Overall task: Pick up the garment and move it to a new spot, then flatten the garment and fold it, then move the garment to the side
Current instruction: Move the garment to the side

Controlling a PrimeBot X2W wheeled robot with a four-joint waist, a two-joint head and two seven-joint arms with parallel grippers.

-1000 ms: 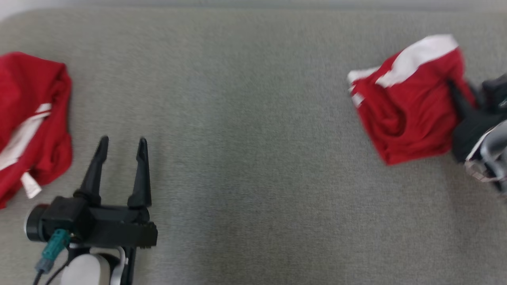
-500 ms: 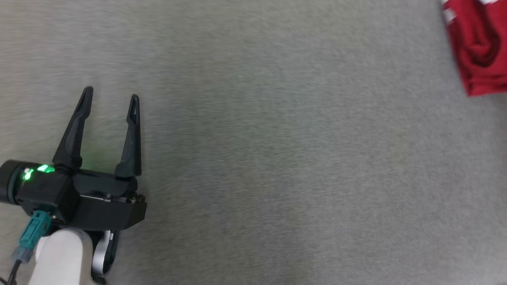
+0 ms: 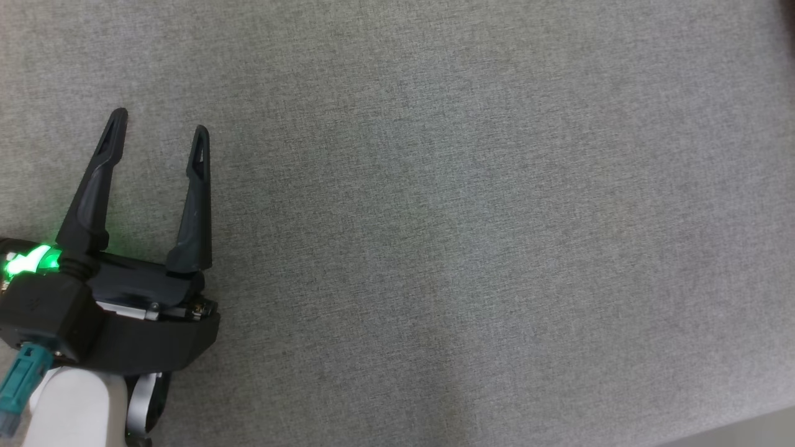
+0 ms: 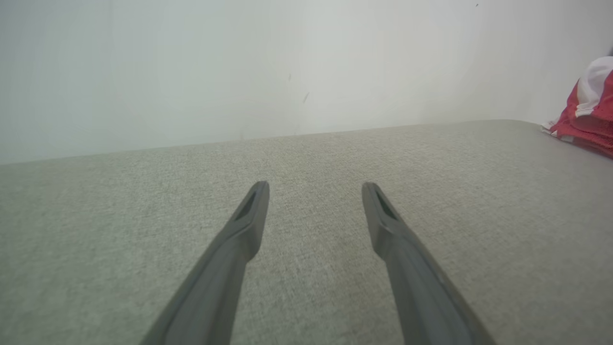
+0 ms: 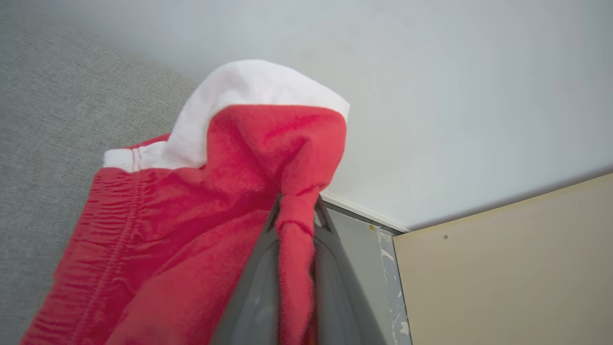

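Our left claw (image 3: pixel 159 124), at eight o'clock in the head view, stands wide open and empty above the grey fabric-covered worktop (image 3: pixel 435 217). Our right claw (image 5: pixel 297 211) is shut tight on a pinched fold of the red fleecy garment with a white band (image 5: pixel 191 230), bunched near the worktop's edge. We judge it mid-carry; whether folding is done, we cannot tell.

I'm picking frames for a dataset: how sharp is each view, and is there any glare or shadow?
Head view: sharp, the grey cloth surface shows its weave, a green lamp glares on the left hand. Left wrist view: wall washed pale, finger bases soft. Right wrist view: the red garment crisp, the right hand blurred close to the lens.
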